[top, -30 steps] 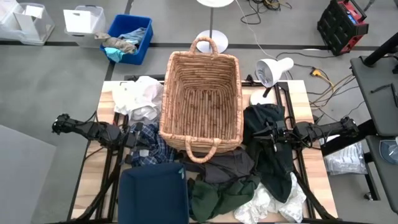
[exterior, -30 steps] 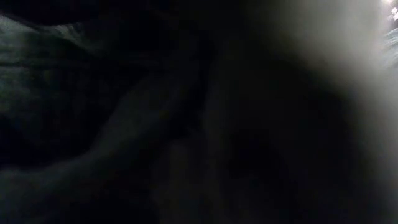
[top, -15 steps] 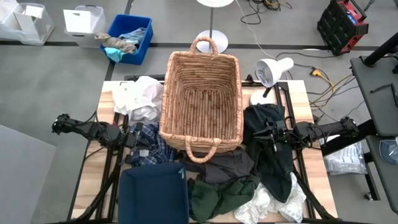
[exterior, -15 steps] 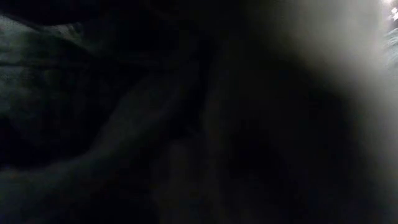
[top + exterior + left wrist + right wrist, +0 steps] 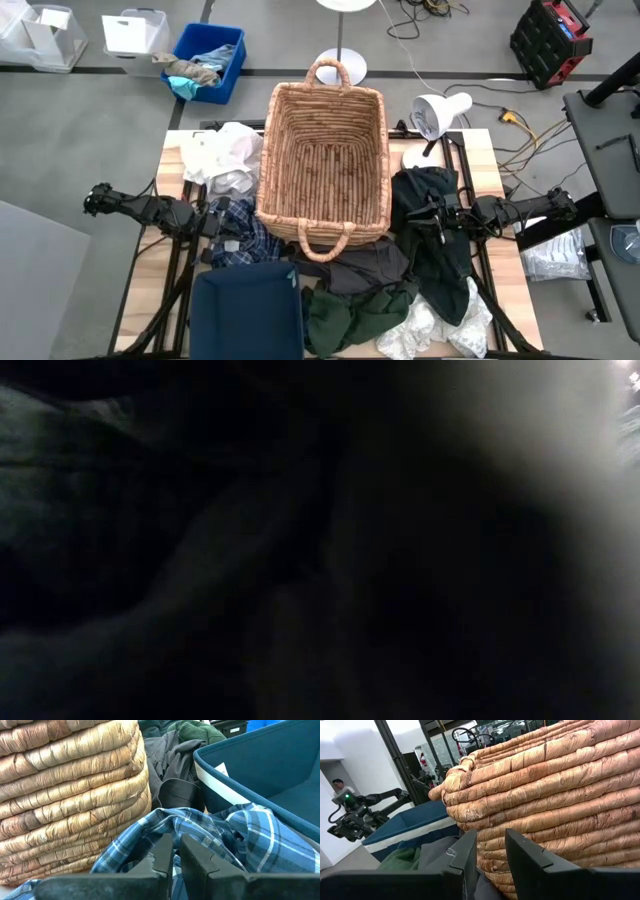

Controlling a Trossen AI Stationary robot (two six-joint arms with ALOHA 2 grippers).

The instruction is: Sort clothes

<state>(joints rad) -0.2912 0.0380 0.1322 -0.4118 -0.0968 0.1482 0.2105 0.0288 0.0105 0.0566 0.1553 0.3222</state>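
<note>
An empty wicker basket (image 5: 323, 165) stands mid-table. White garments (image 5: 222, 155) lie at its left. A blue-and-white plaid shirt (image 5: 248, 238) lies at its near left corner, and my left gripper (image 5: 216, 222) sits low at that shirt, shut (image 5: 175, 854). A black garment (image 5: 436, 232) lies right of the basket, around my right gripper (image 5: 428, 214), whose fingers stand a little apart (image 5: 491, 851) and point at the basket wall (image 5: 555, 795). Charcoal (image 5: 365, 268), dark green (image 5: 345, 318) and white lacy (image 5: 432, 325) garments lie at the near edge. My left gripper lies level, coming from the table's left, its shut fingertips (image 5: 163, 855) against the rumpled folds of the plaid shirt (image 5: 200, 832), which rests on the table. I cannot tell whether any cloth is between the fingers.
A navy bin (image 5: 246, 312) stands at the near left and also shows in the left wrist view (image 5: 260, 765). A white lamp (image 5: 438, 112) stands at the table's far right. Off the table, a blue crate with rags (image 5: 208, 62) sits on the floor. Dark cloth blocks the low view.
</note>
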